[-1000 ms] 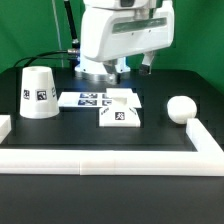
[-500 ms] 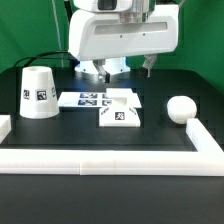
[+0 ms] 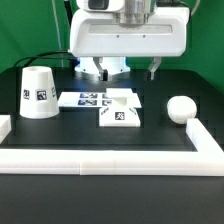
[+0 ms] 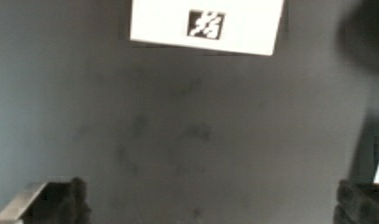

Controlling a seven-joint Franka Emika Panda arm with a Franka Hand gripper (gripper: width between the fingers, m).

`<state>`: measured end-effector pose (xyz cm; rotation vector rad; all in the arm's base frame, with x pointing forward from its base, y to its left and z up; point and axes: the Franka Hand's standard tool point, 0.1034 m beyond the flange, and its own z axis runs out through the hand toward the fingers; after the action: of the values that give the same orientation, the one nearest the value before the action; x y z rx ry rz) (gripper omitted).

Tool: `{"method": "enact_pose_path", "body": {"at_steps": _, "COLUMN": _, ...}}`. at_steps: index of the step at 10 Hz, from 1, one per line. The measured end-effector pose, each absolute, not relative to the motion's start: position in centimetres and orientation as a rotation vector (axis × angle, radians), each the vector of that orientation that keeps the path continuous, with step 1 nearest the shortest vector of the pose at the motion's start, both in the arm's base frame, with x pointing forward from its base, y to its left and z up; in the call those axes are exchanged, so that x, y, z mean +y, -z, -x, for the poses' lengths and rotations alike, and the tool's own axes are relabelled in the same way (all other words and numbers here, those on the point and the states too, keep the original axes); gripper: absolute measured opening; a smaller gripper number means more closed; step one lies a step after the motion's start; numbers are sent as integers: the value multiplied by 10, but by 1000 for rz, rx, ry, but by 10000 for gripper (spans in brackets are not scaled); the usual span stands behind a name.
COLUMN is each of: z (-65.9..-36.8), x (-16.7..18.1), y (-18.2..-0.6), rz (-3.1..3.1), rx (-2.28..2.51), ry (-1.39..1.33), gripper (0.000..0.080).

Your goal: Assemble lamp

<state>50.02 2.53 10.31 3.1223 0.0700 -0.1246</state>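
Observation:
The lamp's three white tagged parts lie apart on the black table. The tapered shade (image 3: 38,92) stands at the exterior view's left, the blocky base (image 3: 119,108) in the middle, the round bulb (image 3: 180,108) at the right. My gripper (image 3: 115,71) hangs open and empty above the table behind the base, touching nothing. In the wrist view the gripper (image 4: 211,208) is wide open over bare table, its dark fingertips (image 4: 51,204) at the picture's edges. A white face with one tag (image 4: 207,25), apparently the base, lies ahead.
The marker board (image 3: 82,99) lies flat just behind the base. A long white rail (image 3: 100,160) borders the table's front, with a branch along the right (image 3: 203,140). Cables (image 3: 55,55) trail at the back left.
The arm's hand has turned and fills more of the exterior view. The lamp parts have not moved.

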Motion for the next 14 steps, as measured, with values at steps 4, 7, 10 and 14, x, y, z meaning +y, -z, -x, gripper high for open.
{"method": "enact_pose_path", "body": {"at_steps": 4, "z": -470, "x": 15, "y": -86, "rz": -3124, "rx": 102, "ry": 123, "gripper": 699}}
{"method": "enact_pose_path", "body": {"at_steps": 7, "z": -464, "x": 16, "y": -81, "rz": -3124, "rx": 129, "ry": 123, "gripper": 699}}
{"method": "enact_pose_path", "body": {"at_steps": 10, "z": -463, "x": 16, "y": -79, "rz": -3125, "rx": 148, "ry": 123, "gripper": 699}}
{"method": "enact_pose_path", "body": {"at_steps": 14, "z": -438, "x": 18, "y": -62, "rz": -3136, "rx": 189, "ry": 122, "gripper": 699}}
